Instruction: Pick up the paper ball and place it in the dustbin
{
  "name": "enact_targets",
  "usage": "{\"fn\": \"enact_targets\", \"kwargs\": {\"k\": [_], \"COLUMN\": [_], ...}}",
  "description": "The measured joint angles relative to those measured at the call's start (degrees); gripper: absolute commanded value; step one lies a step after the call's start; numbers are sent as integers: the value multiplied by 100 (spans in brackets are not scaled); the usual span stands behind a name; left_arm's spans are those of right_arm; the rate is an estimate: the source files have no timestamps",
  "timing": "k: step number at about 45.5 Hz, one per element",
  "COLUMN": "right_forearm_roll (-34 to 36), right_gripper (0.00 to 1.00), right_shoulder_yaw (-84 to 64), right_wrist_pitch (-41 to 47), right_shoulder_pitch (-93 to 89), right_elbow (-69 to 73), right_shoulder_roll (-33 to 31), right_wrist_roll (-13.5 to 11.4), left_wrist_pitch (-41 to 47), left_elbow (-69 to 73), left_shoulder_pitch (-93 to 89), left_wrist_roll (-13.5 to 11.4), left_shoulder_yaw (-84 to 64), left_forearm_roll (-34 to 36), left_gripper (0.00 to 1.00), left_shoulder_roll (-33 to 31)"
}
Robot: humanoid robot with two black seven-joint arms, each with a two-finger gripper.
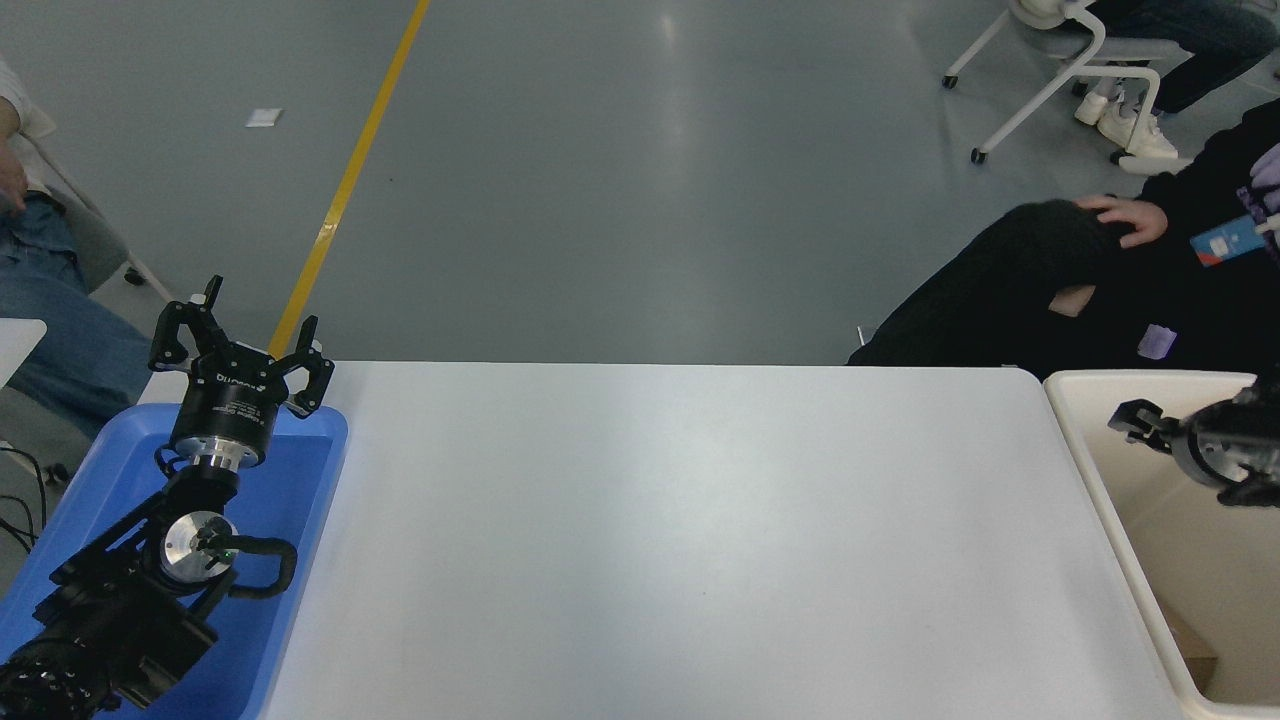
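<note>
White table (680, 520) fills the near part of the frame, and no paper ball lies on it. At the lower left the left arm is parked over a shallow blue tray (300, 520); the left gripper (248, 335) points away from the camera with its jaws spread wide and nothing between them.

At the lower right stands the cream dustbin (1085, 450), cut off by the frame edge. Deep in its near corner is a small tan-brown patch (1192, 655). It may be the paper ball, but too little of it shows to be sure.

The right gripper (1150, 430) reaches in from the right edge and hangs above the dustbin's opening, just inside the rim. It is partly cut off, but it is open, and no paper shows in it.

A crumpled wad like this should be very light and soft. It would give under pressure, with wrinkles that offer grip, so a squeeze across its widest part ought to hold it.

Beyond the table, at the upper right, a seated person in black rests a hand (1120, 215) on a knee. Farther back are grey floor, a yellow line (340, 190) and a white chair (1060, 70).
</note>
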Motion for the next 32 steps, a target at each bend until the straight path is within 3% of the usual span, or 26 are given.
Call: {"fn": "enact_targets", "kwargs": {"k": [13, 32], "right_forearm_roll": [70, 376], "right_gripper": [100, 100], "right_shoulder_yaw": [-271, -250], "right_wrist_pitch": [2606, 3502], "right_shoulder_pitch": [1834, 3241], "right_elbow": [479, 751], "right_shoulder_roll": [595, 1540], "right_wrist_roll": [3, 11], "left_wrist_pitch": [0, 0], "left_elbow": [2, 3], "left_shoulder_pitch": [7, 8], "left_wrist_roll": [-1, -5], "left_shoulder_yaw": [0, 0], "left_forearm_roll": [-1, 2], "left_gripper": [99, 99], "left_shoulder_roll": [0, 0]}}
